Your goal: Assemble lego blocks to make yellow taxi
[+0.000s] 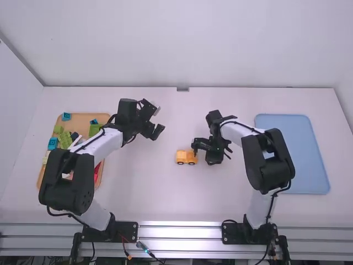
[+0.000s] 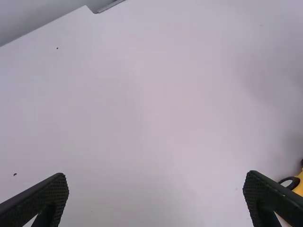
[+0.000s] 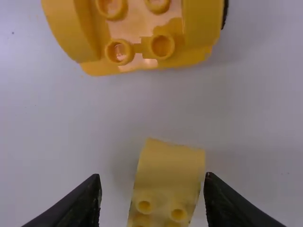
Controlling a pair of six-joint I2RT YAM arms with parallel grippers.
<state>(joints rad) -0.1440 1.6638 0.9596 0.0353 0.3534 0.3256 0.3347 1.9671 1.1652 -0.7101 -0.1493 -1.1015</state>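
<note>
In the high view my left gripper stands open over bare table left of the middle; the left wrist view has the same gripper with nothing between its fingers. My right gripper is low over the table, just right of the yellow car base. From the right wrist, this gripper is open, its fingers either side of a yellow block with studs, lying apart from the car base. Part of the yellow car base and a black ring show at the left wrist view's right edge.
At the far left a wooden tray holds several green, blue, red and other blocks, partly under the left arm. A pale blue tray lies at the right, behind and beside the right arm. The white wall rises beyond the table's far edge.
</note>
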